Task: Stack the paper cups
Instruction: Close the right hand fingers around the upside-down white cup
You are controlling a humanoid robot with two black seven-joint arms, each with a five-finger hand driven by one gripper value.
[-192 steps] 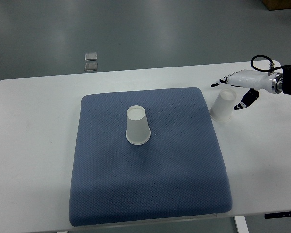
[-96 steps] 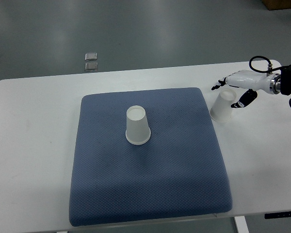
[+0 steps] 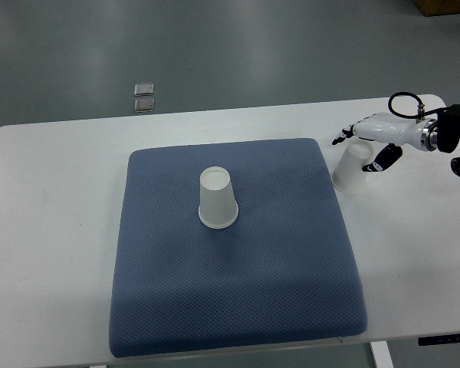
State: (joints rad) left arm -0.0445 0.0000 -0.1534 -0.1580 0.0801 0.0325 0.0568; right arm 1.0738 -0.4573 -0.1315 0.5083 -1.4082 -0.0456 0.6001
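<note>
A white paper cup stands upside down on the blue mat, left of the mat's middle. A second white paper cup stands upside down on the white table just off the mat's right edge. My right hand comes in from the right edge and sits over this cup's top, fingers spread on either side of it, not closed on it. The left arm does not show.
The white table carries the mat. Two small grey squares lie on the floor beyond the table's far edge. The table's left end is bare.
My right hand has moved down a little, closing in over the top of the cup beside the mat. Both cups stand where they were.
</note>
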